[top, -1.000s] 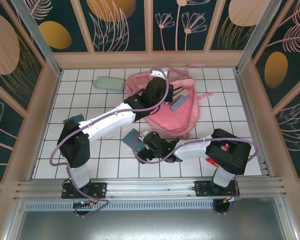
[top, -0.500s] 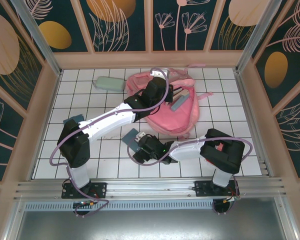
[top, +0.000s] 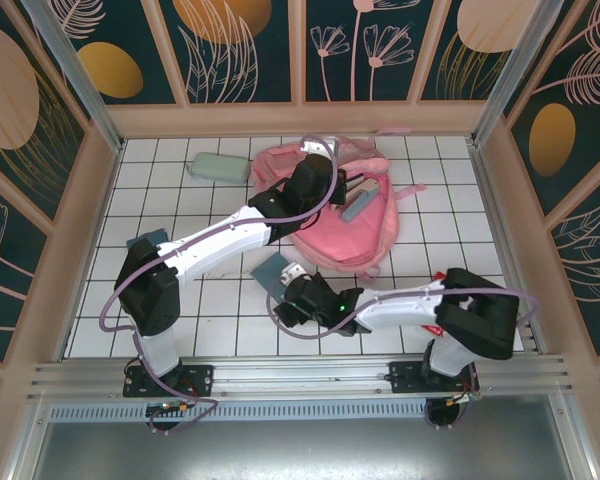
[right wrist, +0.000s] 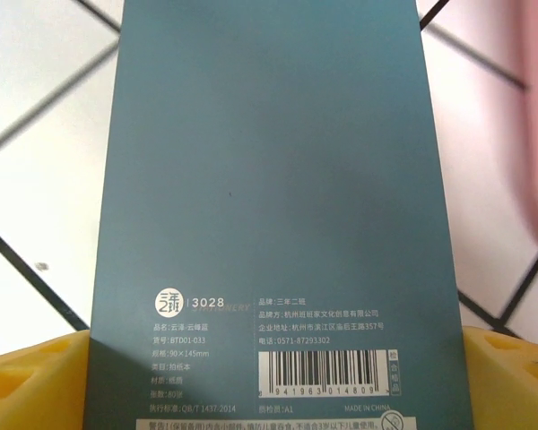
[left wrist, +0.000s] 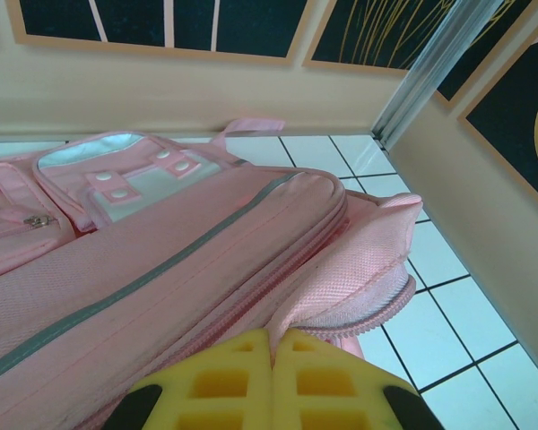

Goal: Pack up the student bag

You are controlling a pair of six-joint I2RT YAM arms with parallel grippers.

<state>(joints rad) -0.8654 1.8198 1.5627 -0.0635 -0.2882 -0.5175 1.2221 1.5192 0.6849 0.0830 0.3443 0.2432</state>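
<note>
The pink student bag (top: 372,242) lies on the white tiles at the back middle, its main zip open. My left gripper (top: 320,165) is at the bag's mouth, shut on the pink flap beside the zipper (left wrist: 341,269); its yellow fingers (left wrist: 224,376) meet with the fabric pinched between them. A teal notebook (top: 270,270) lies in front of the bag. In the right wrist view its printed back cover (right wrist: 278,179) sits between the yellow fingers (right wrist: 36,376) of my right gripper (right wrist: 273,336), which press on both long edges.
A mint-green pencil case (top: 217,166) lies at the back left. A grey-blue flat item (top: 360,205) sits in the bag's opening. Another teal item (top: 152,238) lies by the left arm. Wooden walls (top: 80,240) close in the tiled floor.
The right arm's elbow has swung out to the right and its jaws have narrowed onto the notebook, which has shifted slightly. The left arm has held still on the bag.
</note>
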